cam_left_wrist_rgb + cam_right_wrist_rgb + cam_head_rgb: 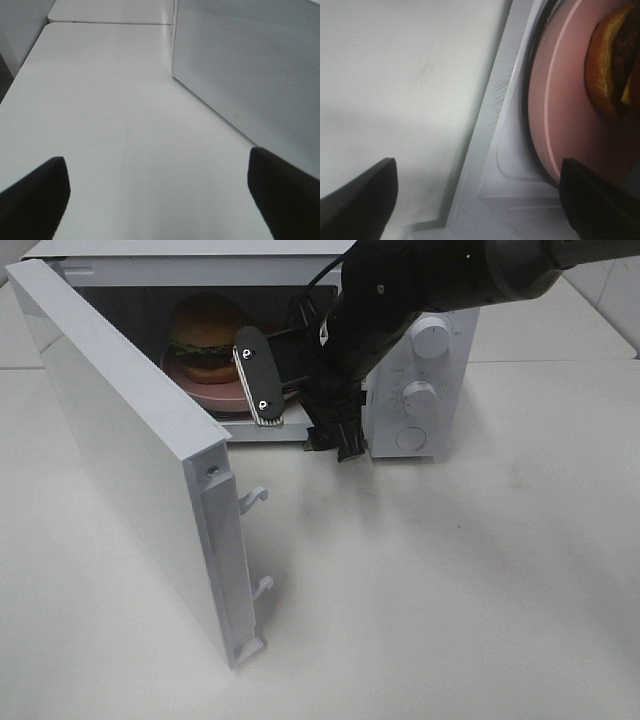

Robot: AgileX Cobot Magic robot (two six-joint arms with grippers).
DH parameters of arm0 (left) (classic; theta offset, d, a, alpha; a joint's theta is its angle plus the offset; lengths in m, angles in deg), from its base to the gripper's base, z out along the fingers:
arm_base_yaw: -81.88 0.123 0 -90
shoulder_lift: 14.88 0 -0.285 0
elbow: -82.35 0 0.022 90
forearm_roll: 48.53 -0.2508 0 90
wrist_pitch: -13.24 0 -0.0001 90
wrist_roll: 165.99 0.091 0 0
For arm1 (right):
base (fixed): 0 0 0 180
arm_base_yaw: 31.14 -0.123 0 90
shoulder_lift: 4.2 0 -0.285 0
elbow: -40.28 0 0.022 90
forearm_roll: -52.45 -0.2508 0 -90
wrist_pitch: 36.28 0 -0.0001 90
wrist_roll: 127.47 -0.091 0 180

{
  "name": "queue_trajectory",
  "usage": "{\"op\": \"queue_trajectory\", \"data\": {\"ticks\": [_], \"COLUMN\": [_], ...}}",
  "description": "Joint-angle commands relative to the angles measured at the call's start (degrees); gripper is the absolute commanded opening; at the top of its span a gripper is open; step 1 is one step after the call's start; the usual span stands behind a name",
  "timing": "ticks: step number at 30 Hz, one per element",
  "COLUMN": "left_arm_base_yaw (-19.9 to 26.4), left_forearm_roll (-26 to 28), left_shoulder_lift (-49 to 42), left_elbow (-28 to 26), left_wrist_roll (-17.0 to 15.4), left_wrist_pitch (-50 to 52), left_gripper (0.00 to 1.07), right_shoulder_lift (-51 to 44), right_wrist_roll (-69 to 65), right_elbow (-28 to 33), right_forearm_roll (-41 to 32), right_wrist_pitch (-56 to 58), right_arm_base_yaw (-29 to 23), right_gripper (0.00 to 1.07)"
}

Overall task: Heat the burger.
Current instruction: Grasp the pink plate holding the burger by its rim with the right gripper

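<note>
The burger [205, 335], with a golden-brown bun, green lettuce and a dark patty, sits on a pink plate [215, 395] inside the open microwave [440, 430]. In the right wrist view the burger [612, 60] and the plate [570, 110] lie just past the oven's front sill. My right gripper [295, 410] hangs at the mouth of the oven, just in front of the plate, open with nothing between its fingers [360, 200]. My left gripper [160, 200] is open and empty over bare table, out of the high view.
The microwave door [130, 440] swings wide open toward the front left, its latch hooks [255, 498] sticking out. Its perforated outer face [250, 65] stands beside my left gripper. Two knobs [425, 365] and a button sit on the oven's right panel. White table [450, 590] spreads in front.
</note>
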Motion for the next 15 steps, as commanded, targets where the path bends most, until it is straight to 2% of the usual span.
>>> {"op": "queue_trajectory", "data": {"ticks": [1,15], "left_arm_base_yaw": [0.3,0.3], "left_forearm_roll": [0.4,0.4], "left_shoulder_lift": [-1.0,-1.0], "left_elbow": [0.0,0.0], "left_wrist_roll": [-0.3,-0.3], "left_wrist_pitch": [0.5,0.5], "left_gripper": [0.88,0.88], "right_shoulder_lift": [2.0,8.5], "right_wrist_roll": [-0.7,-2.3], "right_elbow": [-2.4,-12.0], "right_forearm_roll": [0.3,1.4], "right_wrist_pitch": [-0.3,2.2], "right_arm_base_yaw": [-0.2,-0.2], "right_gripper": [0.83,0.81]}}
